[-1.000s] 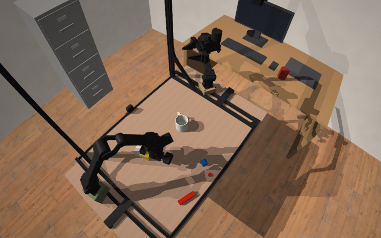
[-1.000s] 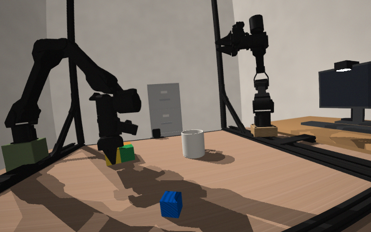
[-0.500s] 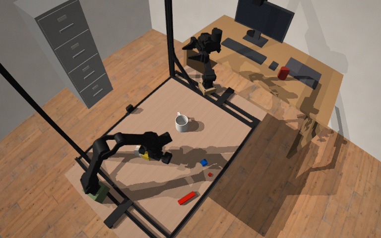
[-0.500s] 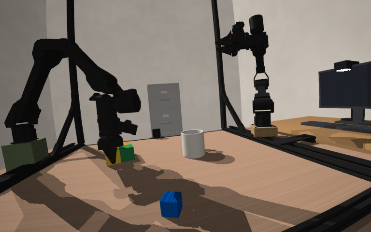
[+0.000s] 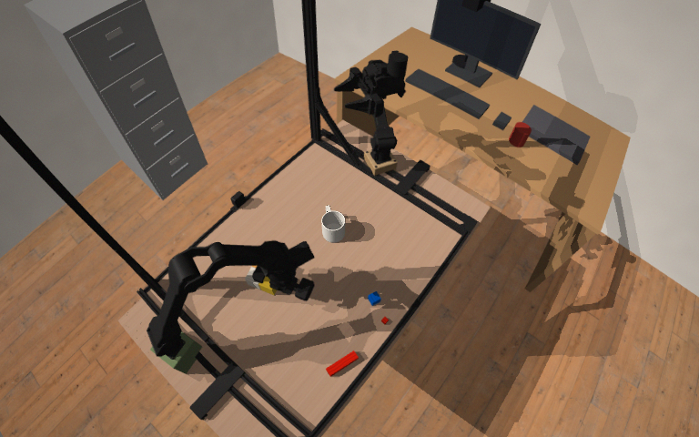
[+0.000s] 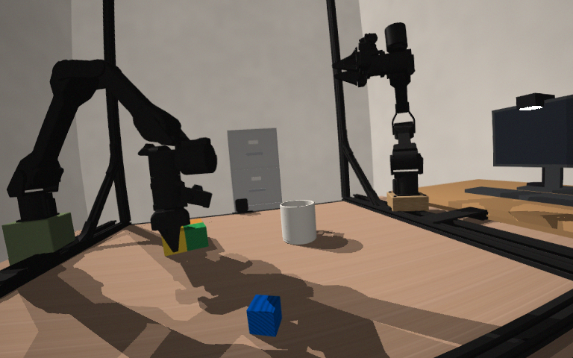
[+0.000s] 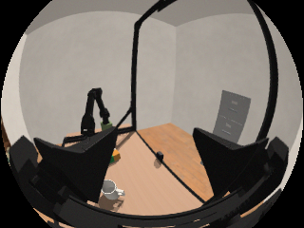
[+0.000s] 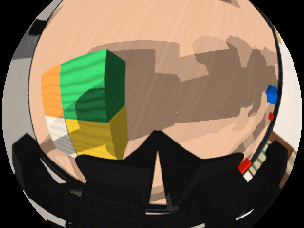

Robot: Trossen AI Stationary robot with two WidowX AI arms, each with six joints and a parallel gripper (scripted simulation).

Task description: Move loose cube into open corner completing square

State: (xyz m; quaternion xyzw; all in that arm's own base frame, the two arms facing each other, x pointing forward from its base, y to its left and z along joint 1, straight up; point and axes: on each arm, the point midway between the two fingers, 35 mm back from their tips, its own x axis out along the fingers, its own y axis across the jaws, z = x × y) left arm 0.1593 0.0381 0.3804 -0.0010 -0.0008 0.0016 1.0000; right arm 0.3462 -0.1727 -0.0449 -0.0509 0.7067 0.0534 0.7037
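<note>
We had our clenched, empty right gripper at the near side of the yellow cube, apparently flush left of 1 green cube, so retreat seemingly meant lifting clear.

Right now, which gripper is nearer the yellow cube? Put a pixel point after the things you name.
Right. The right gripper [image 5: 280,288] [image 6: 175,250] [image 8: 157,134] is low beside the yellow cube [image 5: 268,287] [image 6: 182,244] [image 8: 95,138]; the left gripper [image 5: 340,97] [image 6: 334,70] [image 7: 156,131] is raised across the table, beyond the mug [image 5: 333,228] [image 6: 298,225] [image 7: 109,191].
</note>
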